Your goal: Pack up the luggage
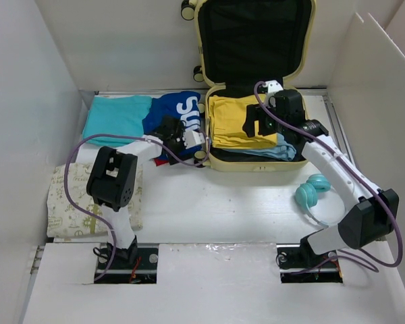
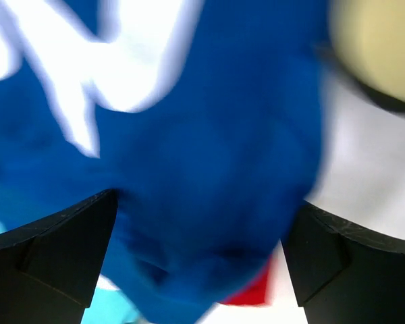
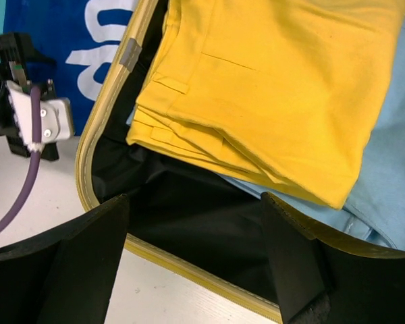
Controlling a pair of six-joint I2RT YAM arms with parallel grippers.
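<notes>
White table (image 1: pixel 223 202), open luggage (image 1: pixel 250 165), blue shirt (image 1: pixel 179 108) lettered perhaps "SU"

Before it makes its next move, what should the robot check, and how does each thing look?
1. Luggage lid open: ok.
2. Left gripper open above the blue shirt: ok.
3. Its fingers touching the shirt: cannot tell, view blurred.
4. Right gripper open and empty: ok.
5. Free room inside beside the yellow garment: ok, black lining shows.
</notes>
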